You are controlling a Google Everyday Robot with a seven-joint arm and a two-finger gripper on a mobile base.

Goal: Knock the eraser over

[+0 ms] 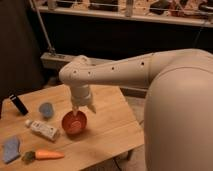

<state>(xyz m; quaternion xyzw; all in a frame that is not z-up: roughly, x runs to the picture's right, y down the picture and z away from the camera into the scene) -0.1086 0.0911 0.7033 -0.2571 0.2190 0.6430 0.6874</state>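
Camera view: the gripper [83, 109] hangs at the end of the pale arm [115, 72], pointing down over the middle of the worktop [112, 127]. It sits well above the far rim of a red bowl [74, 123]. Its jaws stand parted, with nothing between them.

The eraser [19, 104] is well apart from the jaws, near the worktop's far left edge. A small round blue piece [46, 109] sits between the two, nearer the eraser. Nothing touches the eraser.

The eraser is a slim black block with a pale strip at its upper end. In the picture its long axis slants from upper left to lower right, with the lower end towards the blue piece. I cannot tell whether it stands tilted or lies flat.

The worktop is light wood with visible plank seams. On it, nearer the camera, are:
- a white tube [42, 130] lying on its side just left of the bowl
- a blue cloth-like piece [10, 149] at the left edge
- a carrot [43, 155] close to the front edge, its orange tip to the right

The robot's large pale body [182, 120] fills the right side. The room behind is dark. A light rail [125, 16] crosses the top, a thin rod [44, 27] slants down from it, and a grey ledge [52, 60] sits behind the worktop.
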